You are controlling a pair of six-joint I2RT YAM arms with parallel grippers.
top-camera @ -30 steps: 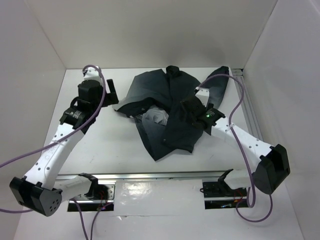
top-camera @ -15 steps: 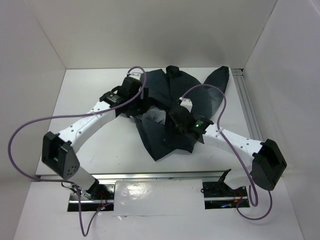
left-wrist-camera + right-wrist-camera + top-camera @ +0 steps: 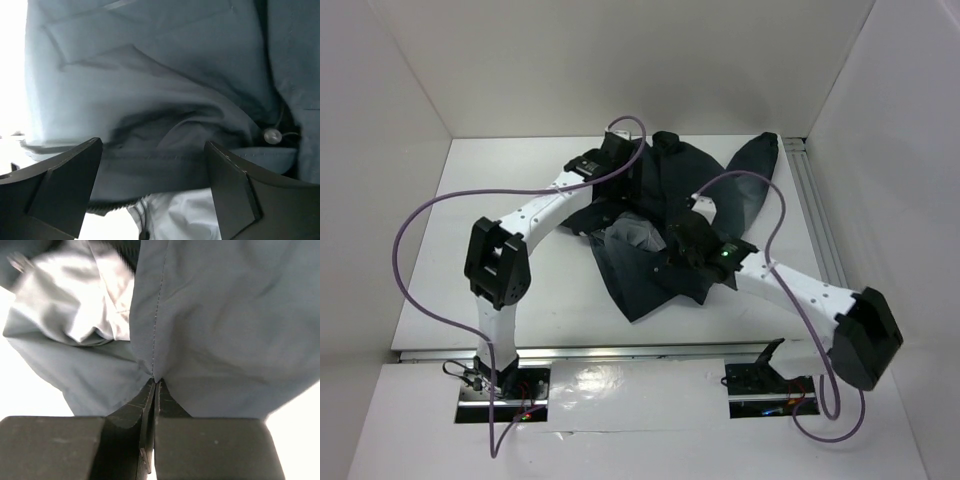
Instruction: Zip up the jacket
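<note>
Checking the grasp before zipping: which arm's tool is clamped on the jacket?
The right tool, shut on a seamed edge of the jacket; the left tool is open over the fabric.

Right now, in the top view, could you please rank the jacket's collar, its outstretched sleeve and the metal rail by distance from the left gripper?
1. The collar, just right of the left gripper.
2. The sleeve, further right, towards the back.
3. The rail, along the right wall.
</note>
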